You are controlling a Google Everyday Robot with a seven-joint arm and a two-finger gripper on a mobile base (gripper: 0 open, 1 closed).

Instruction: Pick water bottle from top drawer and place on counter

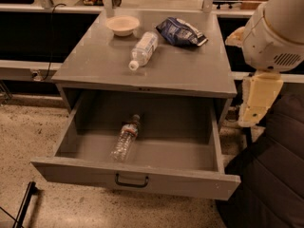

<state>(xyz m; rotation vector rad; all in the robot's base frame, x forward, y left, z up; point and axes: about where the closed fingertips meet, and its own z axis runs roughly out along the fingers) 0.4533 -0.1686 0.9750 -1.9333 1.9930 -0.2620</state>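
The water bottle (126, 139), small, clear and ribbed with a dark cap, lies on its side in the open top drawer (133, 171), left of centre, cap pointing to the back. The drawer is pulled far out, its dark bar handle (131, 181) facing me. The grey counter (156, 75) is above it. My arm's white joint (273, 37) and cream link (256, 99) hang at the right, beside the cabinet. My gripper is in view.
On the counter lie a fatter bottle with a white cap (142, 50), a cream bowl (122, 24) and a blue snack bag (181, 31). A dark bulky mass (270, 175) fills the lower right. A speckled floor surrounds the cabinet, and a dark bar (23, 205) stands at the lower left.
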